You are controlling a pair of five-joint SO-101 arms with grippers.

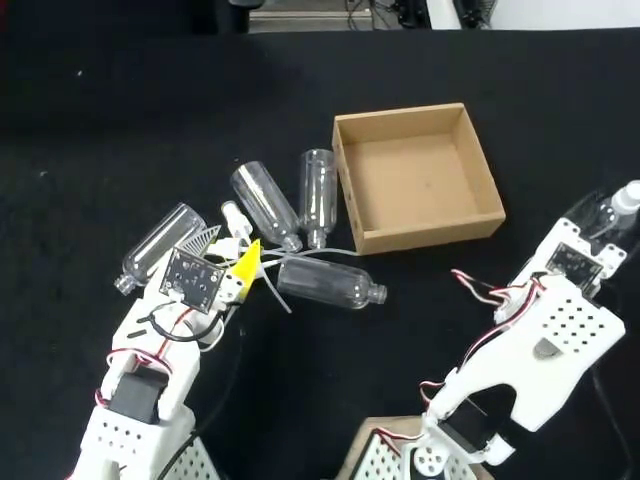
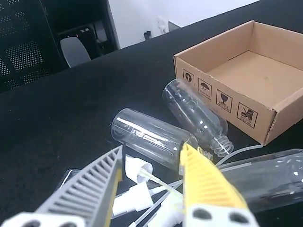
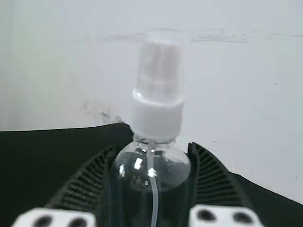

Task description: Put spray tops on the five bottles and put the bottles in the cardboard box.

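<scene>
The left arm lies along the lower left of the table, wrist tipped down, so that the left gripper hangs over the cluster of bare bottles. Its jaws stand apart, one finger grey and one yellow, with the loose spray tops on the black cloth just ahead of them.

The right arm runs from its base at the near edge out to the table's right side. There the right gripper is clamped on the capped bottle, whose white spray top points away from the wrist.

Four bottles without tops lie on their sides. The outer bottle lies beside the left wrist. The slanted bottle and the box-side bottle lie next to each other, the latter just beside the left wall of the cardboard box. The fourth bottle lies near the box's front corner. The box sits open and upright.

The left wrist view adds what the high view cannot give — a threaded neck, printed symbols on the box wall, and the ribbing of the open fingers. The right wrist view shows the dip tube inside the held bottle and the black fingers pressed to its shoulders
</scene>
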